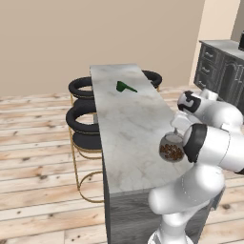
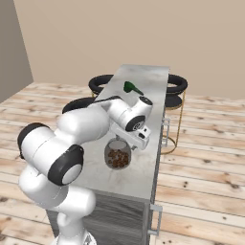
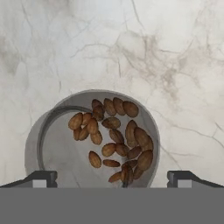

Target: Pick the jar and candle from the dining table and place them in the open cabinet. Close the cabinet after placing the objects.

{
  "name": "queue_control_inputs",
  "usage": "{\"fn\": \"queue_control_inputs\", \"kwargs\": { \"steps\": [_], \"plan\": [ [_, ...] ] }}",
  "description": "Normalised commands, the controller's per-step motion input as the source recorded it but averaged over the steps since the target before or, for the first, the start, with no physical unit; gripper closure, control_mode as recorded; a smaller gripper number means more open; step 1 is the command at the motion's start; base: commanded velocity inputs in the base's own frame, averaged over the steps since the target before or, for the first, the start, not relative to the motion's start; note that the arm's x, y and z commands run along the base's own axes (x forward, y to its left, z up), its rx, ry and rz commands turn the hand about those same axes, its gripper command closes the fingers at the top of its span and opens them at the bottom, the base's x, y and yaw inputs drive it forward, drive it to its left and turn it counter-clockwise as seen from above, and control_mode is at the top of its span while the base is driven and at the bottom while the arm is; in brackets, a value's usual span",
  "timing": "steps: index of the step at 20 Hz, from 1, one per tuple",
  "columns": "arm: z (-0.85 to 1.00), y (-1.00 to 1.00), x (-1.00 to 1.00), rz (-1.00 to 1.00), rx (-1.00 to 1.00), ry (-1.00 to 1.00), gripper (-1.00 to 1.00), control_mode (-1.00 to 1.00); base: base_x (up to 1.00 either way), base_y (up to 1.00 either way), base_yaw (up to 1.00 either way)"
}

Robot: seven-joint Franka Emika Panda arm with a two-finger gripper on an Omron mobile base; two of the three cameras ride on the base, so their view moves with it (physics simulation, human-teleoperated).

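Note:
The jar [image 1: 170, 149] [image 2: 117, 156], clear glass with brown nuts inside, stands upright near the front right corner of the dining table [image 1: 125, 125] [image 2: 146, 84]. My gripper [image 3: 113, 178] hangs directly over the jar [image 3: 96, 135], looking down into its mouth. It is open, with the fingertips above the jar's mouth and no contact that I can see. In the base views the hand [image 2: 135, 128] sits just above the jar's neck. The candle is out of view.
A small green object [image 1: 125, 87] [image 2: 132, 88] lies at the far end of the marble top. Black stools on gold legs [image 1: 82, 121] [image 2: 176, 84] line the table's sides. A dark base cabinet [image 1: 223, 66] stands at the back right. Wood floor surrounds the table.

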Motion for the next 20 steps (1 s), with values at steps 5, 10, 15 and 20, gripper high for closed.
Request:
{"fn": "queue_control_inputs", "kwargs": {
  "steps": [5,10,15,20],
  "plan": [
    [-0.34,-0.02,0.00,0.00,-0.02,-0.03,-1.00,-1.00,0.00,0.00,0.00],
    [-0.08,0.00,0.00,0.00,-0.02,-0.04,-1.00,-1.00,0.00,0.00,0.00],
    [0.00,0.00,0.00,0.00,-0.05,0.00,-1.00,-1.00,0.00,0.00,0.00],
    [-0.05,0.00,0.00,0.00,-0.06,0.00,-1.00,-1.00,0.00,0.00,0.00]
  ]
}}
